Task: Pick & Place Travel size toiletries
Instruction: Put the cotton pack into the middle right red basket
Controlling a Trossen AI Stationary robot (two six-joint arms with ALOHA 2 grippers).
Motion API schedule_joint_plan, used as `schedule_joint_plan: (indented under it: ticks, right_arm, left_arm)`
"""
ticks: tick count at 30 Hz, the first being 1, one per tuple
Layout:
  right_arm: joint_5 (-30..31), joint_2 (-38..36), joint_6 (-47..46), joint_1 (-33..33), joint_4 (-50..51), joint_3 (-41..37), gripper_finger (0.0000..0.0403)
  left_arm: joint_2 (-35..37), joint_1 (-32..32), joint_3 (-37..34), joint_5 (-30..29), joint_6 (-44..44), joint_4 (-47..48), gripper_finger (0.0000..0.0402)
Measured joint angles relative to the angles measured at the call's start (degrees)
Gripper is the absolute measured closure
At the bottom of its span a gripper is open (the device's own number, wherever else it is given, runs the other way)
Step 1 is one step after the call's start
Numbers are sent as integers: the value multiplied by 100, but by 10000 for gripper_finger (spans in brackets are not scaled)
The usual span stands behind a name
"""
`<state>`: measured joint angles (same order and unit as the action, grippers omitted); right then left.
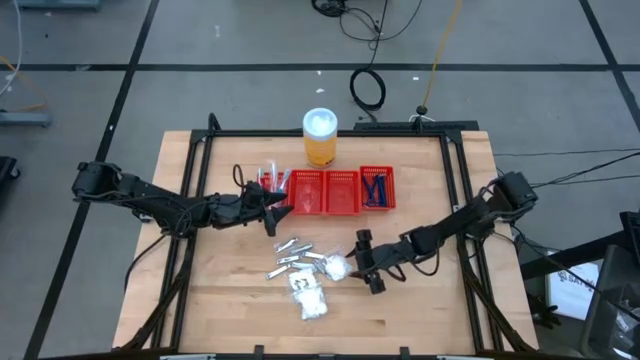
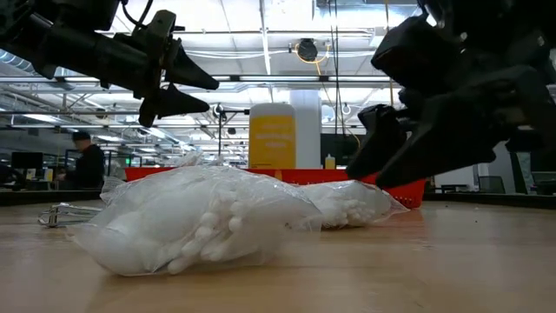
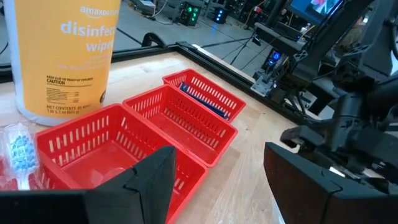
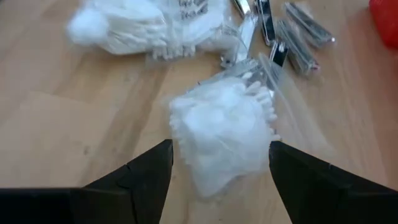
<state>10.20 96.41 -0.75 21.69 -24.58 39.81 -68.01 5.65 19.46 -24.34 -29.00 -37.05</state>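
High view: one wooden table (image 1: 420,300), two dark arms, four separate red baskets in a row, one orange jar (image 1: 320,138) with a white lid standing just behind the baskets.

Toiletries, counted where they can be:
- White crinkly packets, two: one packet (image 1: 335,267) directly ahead of the right gripper, a second packet (image 1: 312,303) nearer the table's front edge, bearing a small printed label too small to read.
- Silvery nail clippers (image 1: 293,256), a loose cluster on the bare wood between the baskets and the packets; exact count cannot be told, roughly five.
- Dark blue razors (image 1: 375,190), lying in the rightmost basket; count cannot be told.
- Wrapped toothbrushes (image 1: 268,179), blue and white, at the leftmost basket.

Right gripper (image 1: 367,262): fingers spread apart, holding nothing. In the right wrist view the near packet (image 4: 227,134) lies on the wood between the two fingers (image 4: 134,180), not clasped; whether it touches them cannot be told.

Left gripper (image 1: 283,212): fingers parted, empty, raised above the table at the left end of the row of baskets, well apart from the packets.

Writing: in the left wrist view the jar (image 3: 62,56) reads "amazon", "disinfec…", "wipe…", then "NET CONTENTS 85 WIPES" and "CAUTION".
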Motion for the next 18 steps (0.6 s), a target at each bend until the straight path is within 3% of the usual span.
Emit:
schedule_joint_plan:
  ticks: [7, 14, 18]
  right_arm:
    - [-10, 10, -21, -105, 107, 0, 163]
    - [-594, 10, -114, -107, 138, 0, 225]
    - [-586, 10, -114, -109, 147, 0, 265]
  left_arm:
    - [0, 0, 1, -13, -12, -7, 163]
    - [0, 0, 0, -17, -19, -7, 163]
    - [0, 0, 0, -19, -21, -9, 163]
